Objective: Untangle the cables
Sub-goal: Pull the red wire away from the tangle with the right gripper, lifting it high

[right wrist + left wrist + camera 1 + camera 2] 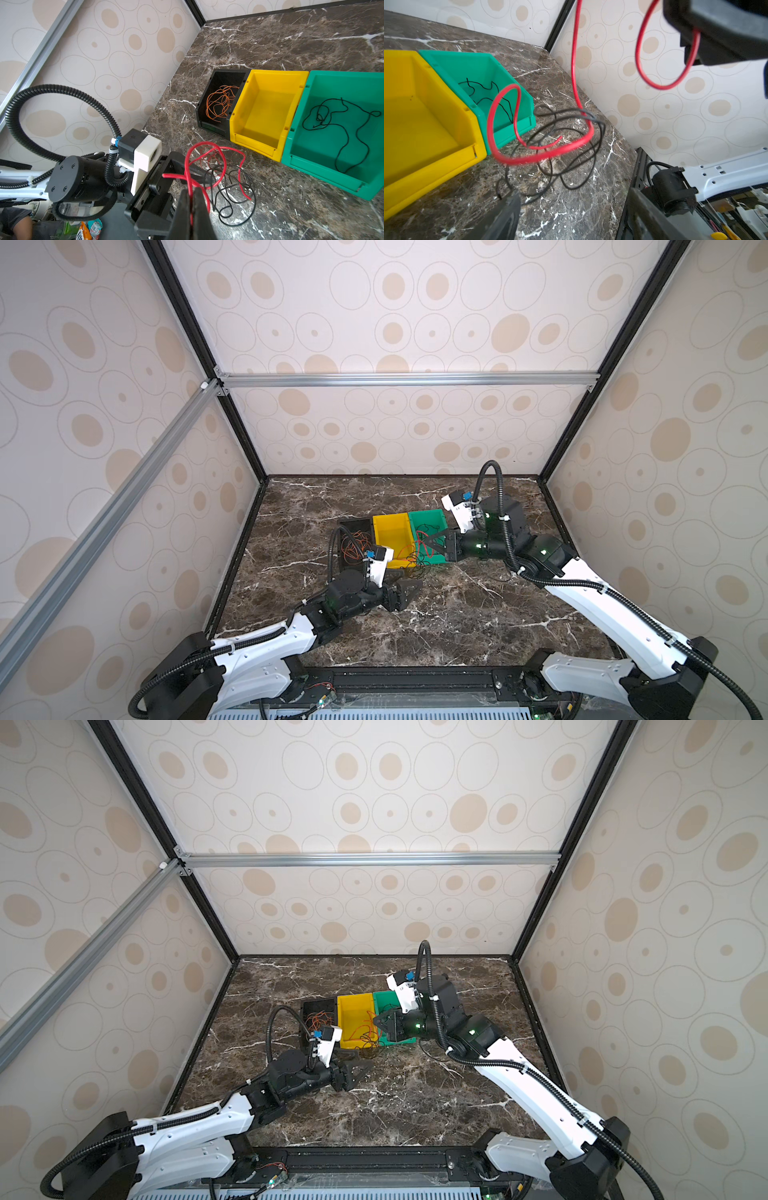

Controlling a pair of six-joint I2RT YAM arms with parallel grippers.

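Observation:
My right gripper (191, 199) is shut on a red cable (188, 166) and holds it above the table, near the green bin's front in both top views (426, 541). The red cable hangs in loops (529, 160) down into a tangle of black cables (571, 145) lying on the marble. My left gripper (571, 207) is open and holds nothing. It hangs above the table just short of that tangle (409, 593). An orange cable (218, 104) lies bunched in the black bin. A thin black cable (336, 124) lies in the green bin.
Three bins stand side by side at mid-table: black bin (353, 522), yellow bin (390, 518) with nothing inside, green bin (428, 514). Patterned walls with black frame posts close the table on three sides. Bare marble (457, 626) lies in front of the tangle.

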